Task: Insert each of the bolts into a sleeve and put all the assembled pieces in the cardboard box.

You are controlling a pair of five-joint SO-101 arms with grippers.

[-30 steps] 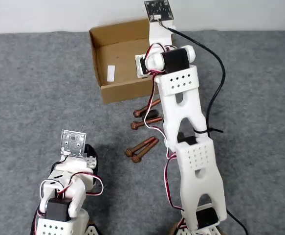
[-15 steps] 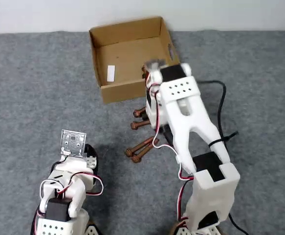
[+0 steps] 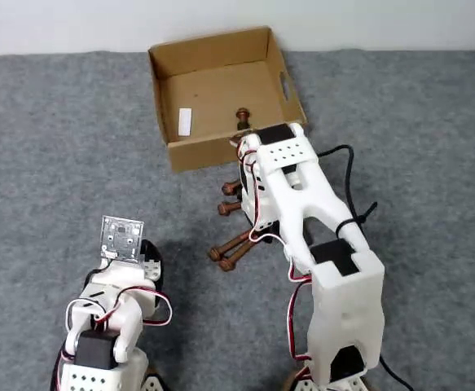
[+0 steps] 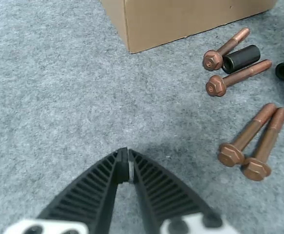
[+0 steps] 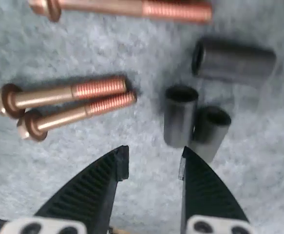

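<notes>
Several copper bolts point(image 3: 235, 205) lie on the grey carpet in front of the cardboard box point(image 3: 174, 65). One copper-headed piece point(image 3: 242, 118) sits inside the box by its front wall. My right gripper point(image 5: 151, 163) hangs open just above the carpet, with a pair of bolts point(image 5: 59, 95) to one side and two black sleeves point(image 5: 179, 114) touching each other just beyond its fingertips. A third sleeve point(image 5: 234, 58) lies farther off. My left gripper point(image 4: 127, 163) is shut and empty, well away from the bolts point(image 4: 249, 134) and a sleeve point(image 4: 241, 58).
In the high view the right arm point(image 3: 302, 204) covers the sleeves and part of the bolt group. The left arm point(image 3: 111, 326) stays folded at the near left. Bare carpet spreads to the left of the box point(image 4: 180, 19).
The right arm has drawn back from over the box toward the bolts on the carpet. A copper-headed piece now shows in the box where the gripper was. The left arm has not moved.
</notes>
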